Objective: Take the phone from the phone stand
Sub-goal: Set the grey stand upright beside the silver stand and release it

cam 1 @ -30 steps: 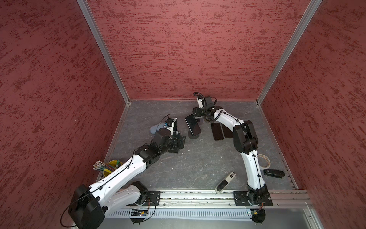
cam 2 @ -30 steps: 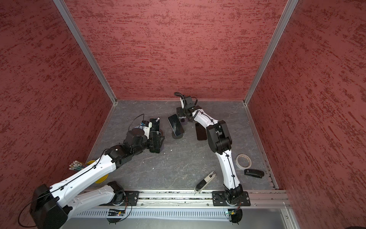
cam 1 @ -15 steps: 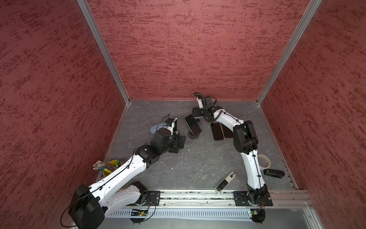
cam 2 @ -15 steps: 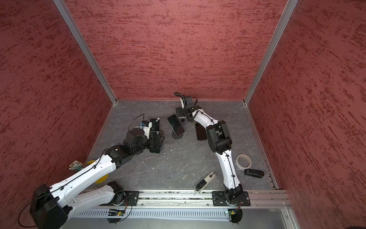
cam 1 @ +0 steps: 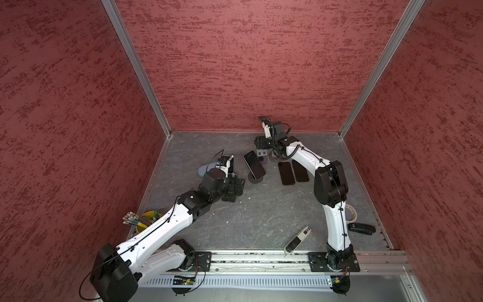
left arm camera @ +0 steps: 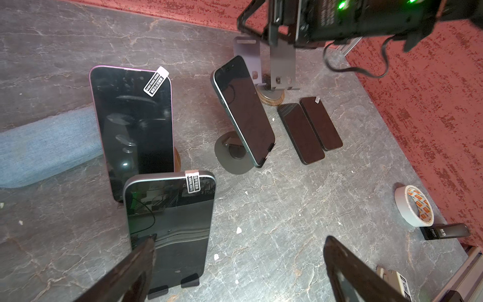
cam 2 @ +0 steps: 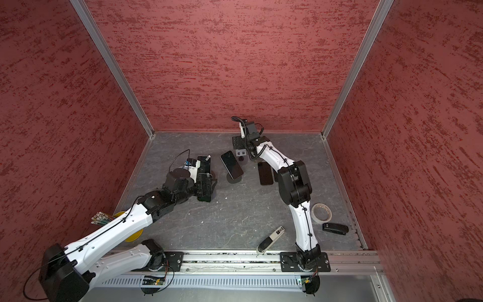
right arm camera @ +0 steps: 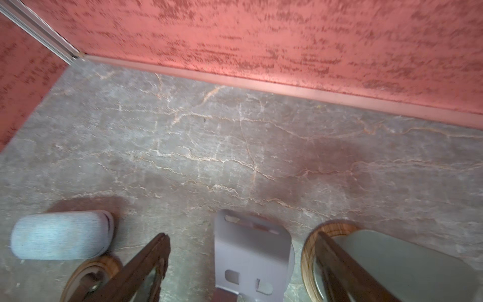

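Phone (cam 1: pixel 254 164) leans on its round-based phone stand (cam 1: pixel 252 179) in the middle of the table (cam 1: pixel 261 217), and neither gripper touches it. I see my right gripper (right arm camera: pixel 240 236) with jaws spread, straddling an empty grey stand (right arm camera: pixel 252 251) nearer the back wall. My left gripper (left arm camera: pixel 240 239) gapes wide, holding nothing, beside another propped phone (left arm camera: pixel 170 222).

Sticker (left arm camera: pixel 193 183) on phone (left arm camera: pixel 170 230), tape roll (left arm camera: pixel 402 204) logos; nothing legible
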Motion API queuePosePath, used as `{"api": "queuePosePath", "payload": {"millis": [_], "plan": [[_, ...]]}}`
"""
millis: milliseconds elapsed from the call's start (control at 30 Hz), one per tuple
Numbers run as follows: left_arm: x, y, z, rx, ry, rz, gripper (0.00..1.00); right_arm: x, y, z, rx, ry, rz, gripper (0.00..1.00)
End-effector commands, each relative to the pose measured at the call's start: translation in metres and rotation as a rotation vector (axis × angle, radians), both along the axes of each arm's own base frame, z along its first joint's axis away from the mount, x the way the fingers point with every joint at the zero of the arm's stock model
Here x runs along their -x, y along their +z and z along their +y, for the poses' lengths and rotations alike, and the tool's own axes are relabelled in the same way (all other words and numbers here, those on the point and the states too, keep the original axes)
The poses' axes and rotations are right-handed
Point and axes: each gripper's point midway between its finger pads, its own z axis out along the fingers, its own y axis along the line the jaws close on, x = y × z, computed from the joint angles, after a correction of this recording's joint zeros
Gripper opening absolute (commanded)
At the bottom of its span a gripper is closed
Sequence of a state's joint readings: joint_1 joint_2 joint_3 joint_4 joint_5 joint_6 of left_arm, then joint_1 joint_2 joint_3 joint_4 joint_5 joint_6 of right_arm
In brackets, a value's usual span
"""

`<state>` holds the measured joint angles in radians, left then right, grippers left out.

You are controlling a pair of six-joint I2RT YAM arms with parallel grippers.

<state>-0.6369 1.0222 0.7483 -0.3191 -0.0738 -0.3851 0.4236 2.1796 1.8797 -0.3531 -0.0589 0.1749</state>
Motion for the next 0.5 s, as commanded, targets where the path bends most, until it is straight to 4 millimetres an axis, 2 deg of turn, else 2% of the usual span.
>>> {"api": "queuePosePath", "payload": {"millis": [0,333,467], "plan": [[-0.003,0.012,0.004,-0.001,0.025,-0.016,0.99,0.005,0.027,-0.008,-0.02,-0.019,-0.042,0.89],[-0.004,0.004,0.007,-0.042,0.051,0.012,1.0,0.039,0.053,-0.018,-0.071,0.002,-0.101,0.95],[-0.006,0.001,0.008,-0.07,0.062,0.02,1.0,0.058,0.055,-0.021,-0.086,0.021,-0.097,0.96]]}}
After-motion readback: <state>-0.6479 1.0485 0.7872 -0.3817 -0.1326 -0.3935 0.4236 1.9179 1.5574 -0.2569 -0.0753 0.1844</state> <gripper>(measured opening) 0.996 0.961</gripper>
